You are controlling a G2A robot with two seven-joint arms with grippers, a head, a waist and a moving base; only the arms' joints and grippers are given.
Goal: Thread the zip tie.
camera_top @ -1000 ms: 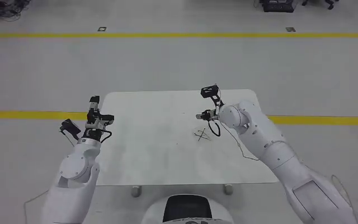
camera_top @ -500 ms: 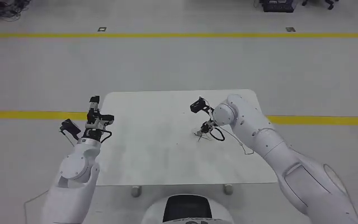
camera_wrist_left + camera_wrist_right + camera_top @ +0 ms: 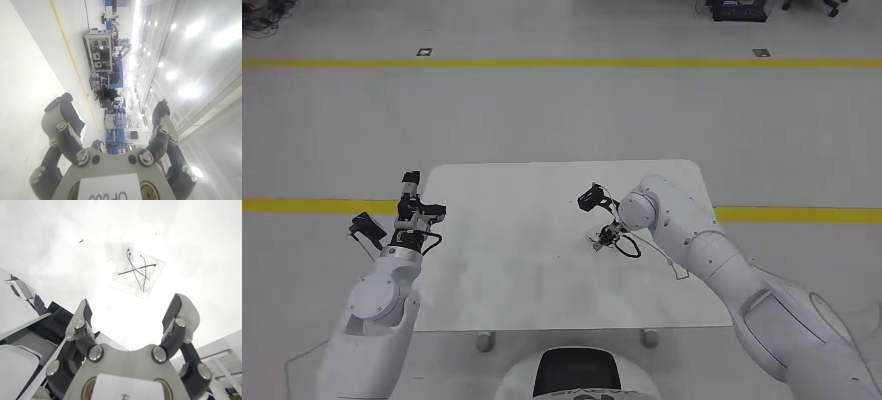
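Your zip ties (image 3: 138, 270) lie crossed in the tray (image 3: 128, 292), right of centre on the worktop (image 3: 512, 260). The right pincer (image 3: 132, 302) is over it, and the left pincer (image 3: 410, 185) is at the left edge.

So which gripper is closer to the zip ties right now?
Right. The right gripper hangs open above the zip ties in their clear tray; the left gripper is at the table's left edge, well away.

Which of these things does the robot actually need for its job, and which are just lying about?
For the job: black zip ties, crossed in a clear tray; right gripper, open, close to the tray.
Lying about: small dark specks on the white table; left gripper, open and empty, by the table's edge.
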